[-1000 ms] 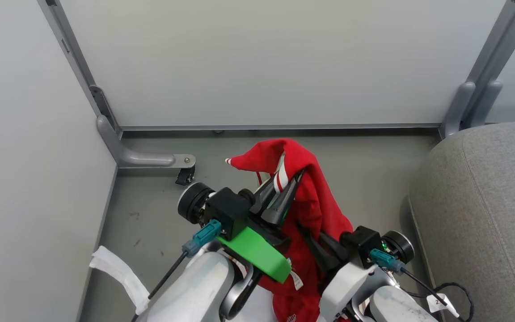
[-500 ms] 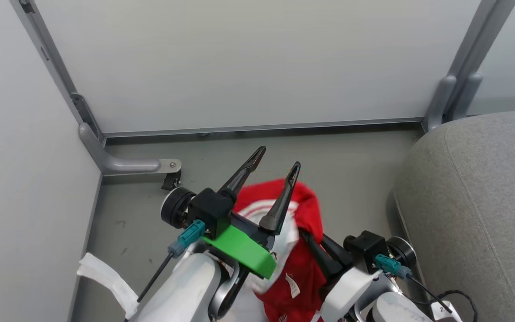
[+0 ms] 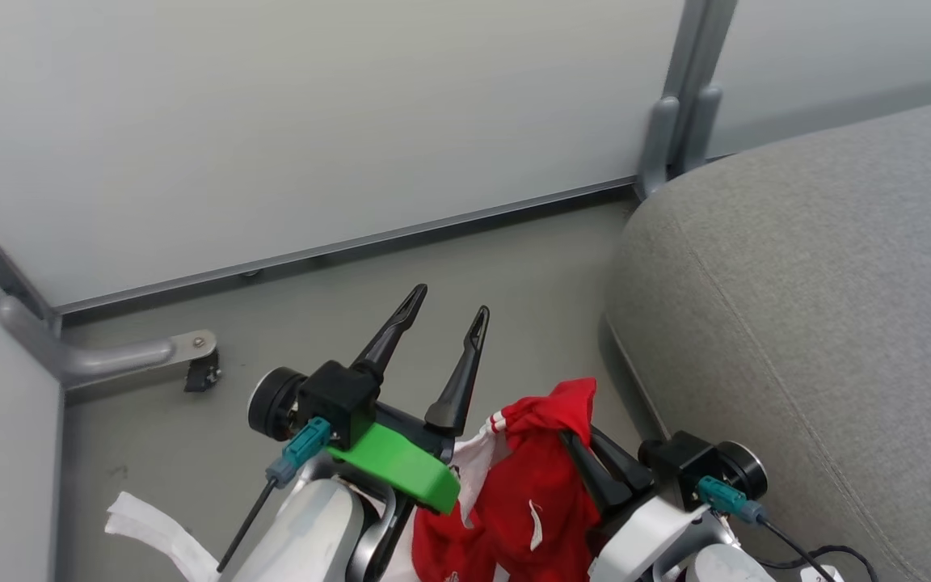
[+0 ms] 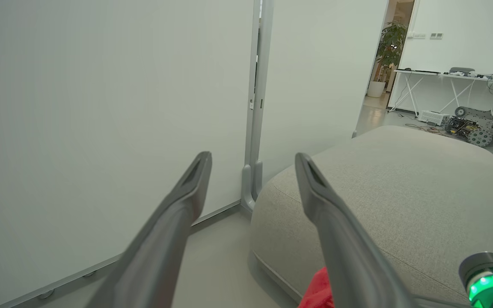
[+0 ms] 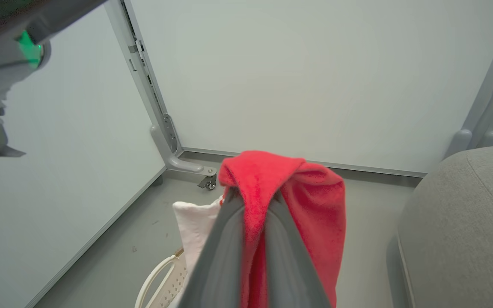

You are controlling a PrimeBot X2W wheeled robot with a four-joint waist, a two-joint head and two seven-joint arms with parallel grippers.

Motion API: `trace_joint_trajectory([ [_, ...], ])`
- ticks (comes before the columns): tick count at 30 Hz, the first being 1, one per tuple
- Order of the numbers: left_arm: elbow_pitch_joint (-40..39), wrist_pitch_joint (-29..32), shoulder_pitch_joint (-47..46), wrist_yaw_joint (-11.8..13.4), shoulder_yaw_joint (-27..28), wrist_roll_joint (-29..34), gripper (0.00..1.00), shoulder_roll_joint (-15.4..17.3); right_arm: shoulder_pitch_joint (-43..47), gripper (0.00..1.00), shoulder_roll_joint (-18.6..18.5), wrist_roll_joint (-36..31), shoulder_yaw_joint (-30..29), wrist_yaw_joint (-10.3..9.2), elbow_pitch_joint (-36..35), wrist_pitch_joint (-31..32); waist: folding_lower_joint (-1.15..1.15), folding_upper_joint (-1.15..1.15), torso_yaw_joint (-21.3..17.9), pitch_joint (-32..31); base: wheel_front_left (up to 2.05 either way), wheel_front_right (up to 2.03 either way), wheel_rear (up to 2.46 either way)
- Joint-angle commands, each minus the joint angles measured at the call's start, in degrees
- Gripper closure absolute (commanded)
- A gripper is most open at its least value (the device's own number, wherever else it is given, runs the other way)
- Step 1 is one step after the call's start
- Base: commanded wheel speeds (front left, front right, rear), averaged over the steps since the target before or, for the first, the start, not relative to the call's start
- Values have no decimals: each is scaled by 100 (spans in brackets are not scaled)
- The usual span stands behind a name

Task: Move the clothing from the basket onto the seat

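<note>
The red clothing [image 3: 542, 501] with white trim hangs low between my arms, and my right gripper [image 3: 583, 446] is shut on its upper fold. From the right wrist, the cloth [image 5: 310, 205] drapes over the shut fingertips of that gripper [image 5: 255, 197]. My left gripper [image 3: 447, 309] stands open and empty above the floor, up and to the left of the garment; its fingers [image 4: 250, 171] point toward the far partition. The seat [image 3: 821, 307] lies at the right. A piece of the white perforated basket [image 5: 163, 284] shows below the right gripper.
Pale partition panels [image 3: 312, 121] on grey metal posts close off the far side and left. A post foot with a caster [image 3: 199, 373] sits on the grey floor at the left. A white cloth strip [image 3: 154, 525] lies at the lower left.
My left gripper has opened and let go of the red clothing, which has dropped and now hangs from the right gripper alone. The head camera has swung right, toward the seat.
</note>
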Motion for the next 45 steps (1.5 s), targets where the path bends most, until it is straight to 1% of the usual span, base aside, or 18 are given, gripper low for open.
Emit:
trace_joint_trajectory([
  [1, -7, 4, 80, -21, 38, 80, 0, 61, 37, 100, -18, -25, -24, -6, -52, -28, 0, 0, -759, 107, 0, 0, 0],
  [2, -21, 4, 130, -21, 84, 107, 0, 75, 47, 100, -17, -24, -16, -6, -81, -28, 0, 0, -954, 131, 0, 0, 0],
  [6, -62, 4, 216, -21, 220, 185, 0, 103, 69, 100, -16, -76, -78, -6, -186, -29, 0, 0, -1484, 220, 0, 0, 0],
  [12, -121, 4, 311, -21, 371, 235, 0, 186, -4, 100, -13, -143, -174, -6, -303, -28, 0, 0, -2138, 383, 0, 0, 0],
  [16, -151, 4, 365, -21, 368, 249, 0, 207, -225, 100, -38, -215, -199, -6, -404, -29, 0, 0, -2417, 546, 0, 0, 0],
  [18, -194, 4, 330, -21, 339, 203, 0, 220, -429, 100, -126, -240, -179, -6, -449, -29, 0, 0, -2488, 715, 0, 0, 0],
  [20, -197, 5, 258, -21, 208, 214, 0, 315, -741, 100, -240, -273, -202, -6, -506, -29, 0, 0, -2524, 903, 0, 0, 0],
  [22, -244, 4, 159, -21, 105, 210, 0, 388, -1084, 100, -387, -283, -293, -6, -564, -29, 0, 0, -2534, 1096, 0, 0, 0],
  [26, -327, 4, 3, -21, -63, 215, 0, 575, -1957, 100, -793, -388, -467, -6, -655, -29, 0, 0, -2416, 1509, 0, 0, 0],
  [32, -389, 5, -270, -21, -217, 164, 0, 901, -3369, 100, -1495, -614, -820, -6, -554, -29, 0, 0, -2110, 2163, 0, 0, 0],
  [36, -484, 4, -462, -21, -303, 144, 0, 1066, -4198, 100, -1948, -737, -1108, -6, -251, -29, 0, 0, -1876, 2541, 0, 0, 0],
  [41, -597, 4, -644, -21, -268, 115, 0, 1201, -5015, 100, -2320, -816, -1489, -7, 276, -29, 0, 0, -1656, 2942, 0, 0, 0],
  [45, -644, 5, -748, -21, -286, 107, 0, 1314, -5371, 100, -2548, -992, -1721, -7, 684, -23, 0, 0, -1530, 3182, 0, 0, 0],
])
